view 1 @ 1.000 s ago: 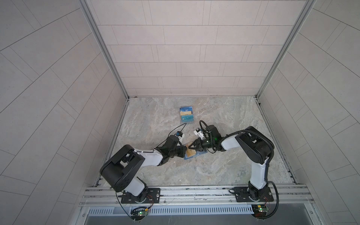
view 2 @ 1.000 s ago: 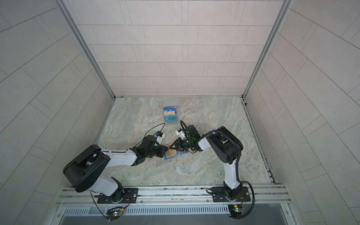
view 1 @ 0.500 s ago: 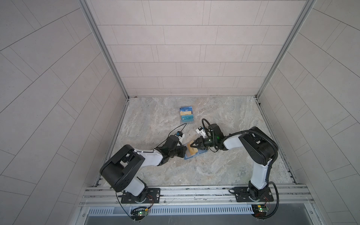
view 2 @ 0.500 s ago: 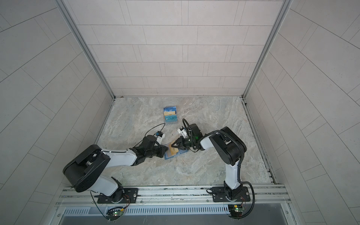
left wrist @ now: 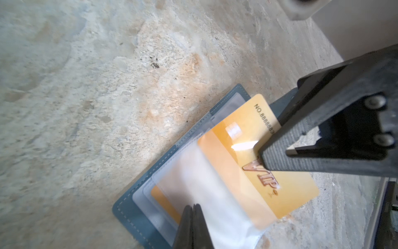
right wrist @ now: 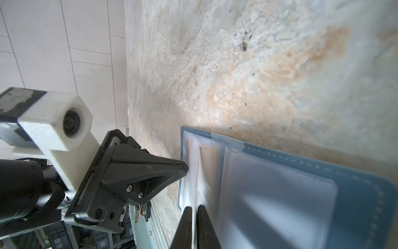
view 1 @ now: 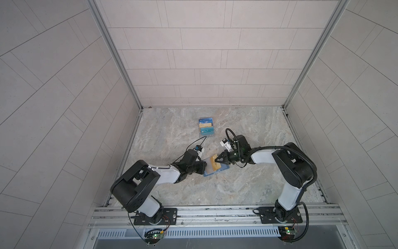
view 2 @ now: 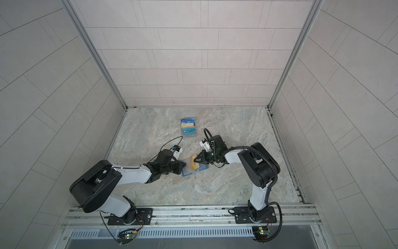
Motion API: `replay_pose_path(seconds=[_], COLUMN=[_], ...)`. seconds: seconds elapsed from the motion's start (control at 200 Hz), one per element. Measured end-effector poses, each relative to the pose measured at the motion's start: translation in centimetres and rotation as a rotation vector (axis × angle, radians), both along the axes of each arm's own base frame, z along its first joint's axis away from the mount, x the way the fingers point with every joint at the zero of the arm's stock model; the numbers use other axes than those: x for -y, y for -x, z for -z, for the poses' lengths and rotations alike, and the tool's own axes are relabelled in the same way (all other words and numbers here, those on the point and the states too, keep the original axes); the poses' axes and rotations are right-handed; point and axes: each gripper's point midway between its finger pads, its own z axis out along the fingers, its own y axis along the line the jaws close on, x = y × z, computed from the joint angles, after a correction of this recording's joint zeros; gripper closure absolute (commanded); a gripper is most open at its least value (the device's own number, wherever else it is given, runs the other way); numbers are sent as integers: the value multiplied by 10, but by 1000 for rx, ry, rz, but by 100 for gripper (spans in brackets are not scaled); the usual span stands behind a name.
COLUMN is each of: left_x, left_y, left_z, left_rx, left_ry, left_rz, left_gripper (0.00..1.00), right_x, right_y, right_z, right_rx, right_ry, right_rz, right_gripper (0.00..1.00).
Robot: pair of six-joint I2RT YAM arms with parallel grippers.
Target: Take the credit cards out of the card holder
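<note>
The teal card holder [view 1: 224,168] [view 2: 187,173] lies open on the marble floor between both arms. A gold credit card [left wrist: 280,189] [view 1: 214,165] sticks partway out of one clear sleeve [left wrist: 200,183]; a second gold patch shows under the sleeves. My right gripper [right wrist: 195,208] [view 1: 216,161] is shut on that card's outer edge, and one of its fingers [left wrist: 277,155] lies across the card face. My left gripper [left wrist: 193,207] [view 2: 184,165] is shut, its tip on the clear sleeve at the holder's [right wrist: 355,194] other end. No bluish card shows in the holder.
A clear tiered stand [view 1: 206,127] [view 2: 188,127] with several cards stands farther back on the floor. Tiled walls close in the sides and back, and a metal rail [view 1: 215,212] runs along the front.
My right gripper's jaws have closed onto the gold card's edge. The left arm and the card holder have stayed where they were.
</note>
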Motion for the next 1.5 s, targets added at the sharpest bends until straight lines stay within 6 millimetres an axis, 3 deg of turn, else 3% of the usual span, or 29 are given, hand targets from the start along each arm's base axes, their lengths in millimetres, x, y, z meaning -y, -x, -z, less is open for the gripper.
replay_pose_path(seconds=[0.295,0.481,0.646,0.761,0.961,1.131,1.357,1.497], left_x=[0,-5,-13,-11,5,13,14,16], left_y=[2,9,18,20,31,49,55,60], left_z=[-3,-3,-10,-34,-90,-126,-146,-159], left_rx=[1,-26,-34,8,96,122,85,64], left_ry=[-1,-18,-45,-30,90,182,283,333], left_rz=[4,6,17,48,183,297,352,387], left_gripper=[85,66,53,43,39,38,44,50], right_x=[19,29,34,33,27,18,0,0], right_y=[5,11,15,23,39,56,90,99], right_z=[-10,-18,-43,-62,-82,-100,-133,-139], right_rx=[69,99,173,222,263,312,426,448], right_ry=[130,187,198,166,85,22,-54,-85], right_rz=[-24,-51,-100,-158,-241,-335,-500,-545], right_gripper=[96,96,95,96,100,100,100,100])
